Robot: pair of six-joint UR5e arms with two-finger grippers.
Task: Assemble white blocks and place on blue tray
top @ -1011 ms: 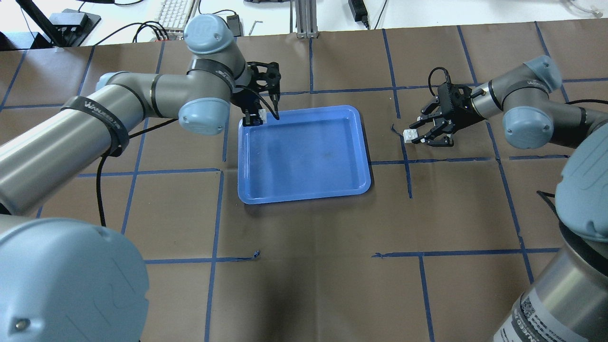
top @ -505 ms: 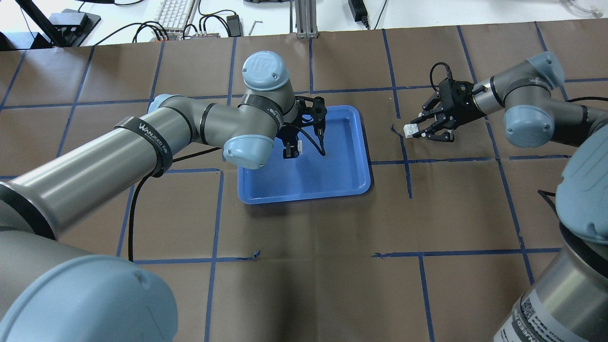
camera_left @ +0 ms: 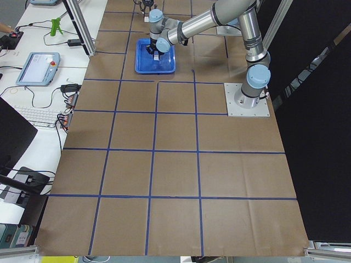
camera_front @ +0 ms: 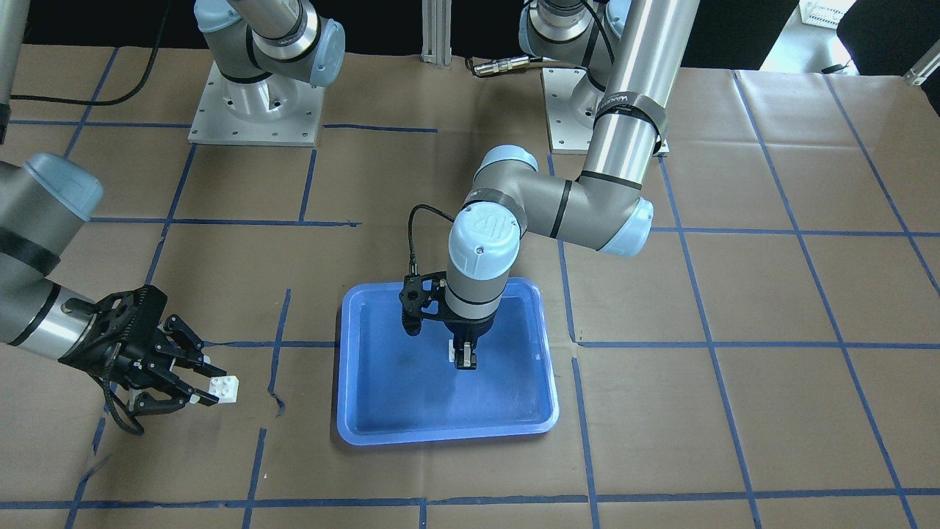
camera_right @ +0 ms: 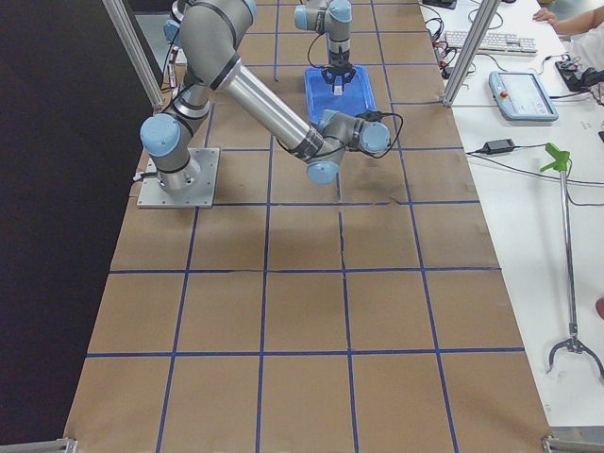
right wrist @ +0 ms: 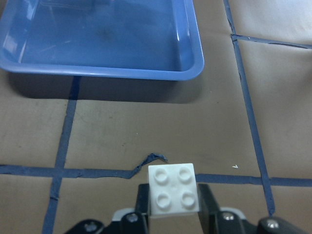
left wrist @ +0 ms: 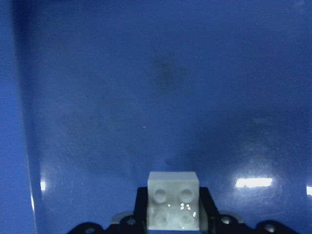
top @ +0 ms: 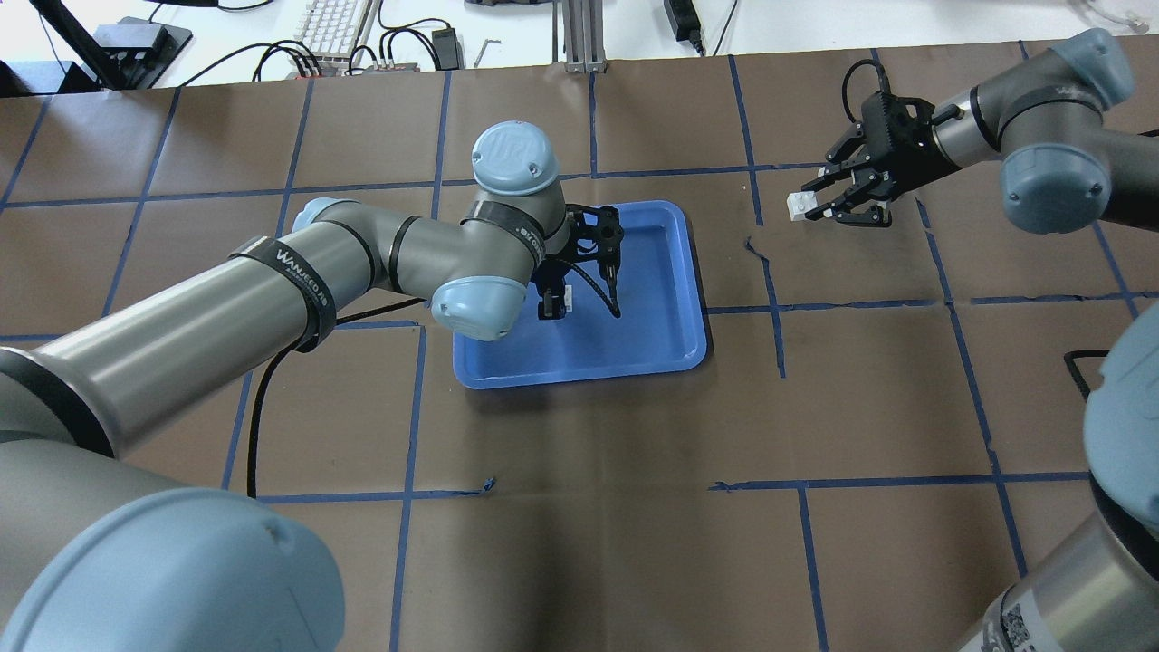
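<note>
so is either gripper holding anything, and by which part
Both. The left gripper pinches one white block by two opposite side walls, over the blue tray; the right gripper pinches the other white block the same way, off the tray.

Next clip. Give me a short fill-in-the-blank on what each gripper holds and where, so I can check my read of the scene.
1. The left gripper holds a white block over the ____ tray.
2. The right gripper holds the other white block, whose top shows ____ studs.
3. In the front-facing view, the right gripper appears on the view's ____ side.
Missing words: blue; four; left.
</note>
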